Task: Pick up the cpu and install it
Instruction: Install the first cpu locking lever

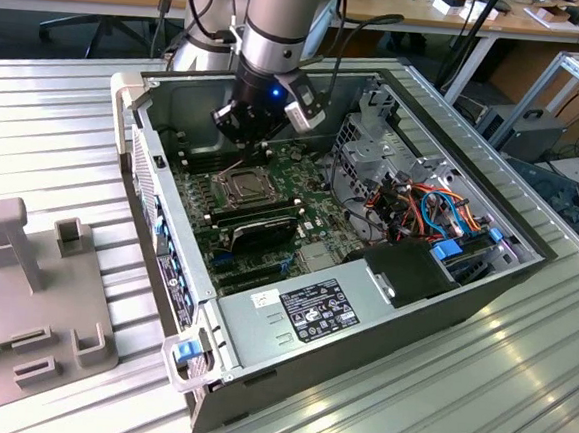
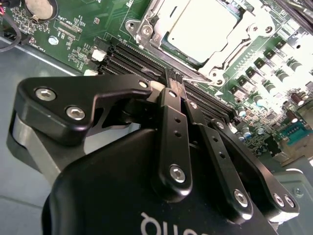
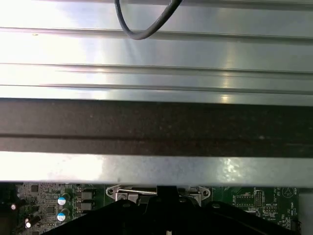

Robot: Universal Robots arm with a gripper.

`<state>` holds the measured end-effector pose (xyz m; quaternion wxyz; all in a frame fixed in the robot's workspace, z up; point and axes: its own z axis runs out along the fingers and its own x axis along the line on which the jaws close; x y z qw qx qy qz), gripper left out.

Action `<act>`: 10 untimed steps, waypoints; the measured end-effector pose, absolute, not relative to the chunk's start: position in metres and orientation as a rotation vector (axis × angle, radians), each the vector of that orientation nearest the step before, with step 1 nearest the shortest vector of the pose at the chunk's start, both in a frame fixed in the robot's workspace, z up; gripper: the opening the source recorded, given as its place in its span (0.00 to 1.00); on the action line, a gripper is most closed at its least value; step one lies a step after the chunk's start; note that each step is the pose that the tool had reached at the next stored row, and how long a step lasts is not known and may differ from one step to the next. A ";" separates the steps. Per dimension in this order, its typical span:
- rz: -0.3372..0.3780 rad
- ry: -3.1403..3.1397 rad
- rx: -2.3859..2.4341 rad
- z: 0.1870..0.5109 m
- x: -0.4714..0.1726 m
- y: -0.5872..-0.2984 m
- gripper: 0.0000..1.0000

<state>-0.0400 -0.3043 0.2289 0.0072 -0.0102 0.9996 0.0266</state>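
The cpu (image 2: 195, 27), a flat square chip with a pale silver top, lies inside the socket on the green motherboard (image 2: 274, 73), with the shiny retention frame (image 2: 230, 54) around its edges. In the exterior view the socket (image 1: 240, 184) sits near the back of the open computer case (image 1: 312, 314). My gripper (image 2: 176, 82) is shut, its two black fingers (image 2: 172, 122) pressed together with nothing visible between them. Their tips hang close over the memory slots (image 2: 132, 56), just off one corner of the frame. In the exterior view the gripper (image 1: 239, 140) hovers just behind the socket.
Memory sticks (image 1: 254, 219) and a dark card lie in front of the socket. A drive cage (image 1: 375, 148) with orange and blue cables (image 1: 440, 213) fills the exterior view's right, and the power supply (image 1: 307, 313) the front. The case wall (image 3: 156, 127) is near the wrist. Grey fixtures (image 1: 23, 286) stand on the table's left.
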 end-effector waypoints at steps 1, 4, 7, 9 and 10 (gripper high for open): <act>0.083 3.126 -0.032 0.229 -0.041 -0.304 0.11; 0.083 3.125 -0.032 0.229 -0.046 -0.304 0.11; 0.082 3.120 -0.032 0.229 -0.052 -0.304 0.11; 0.082 3.116 -0.032 0.230 -0.054 -0.304 0.11; 0.082 3.114 -0.032 0.231 -0.055 -0.304 0.11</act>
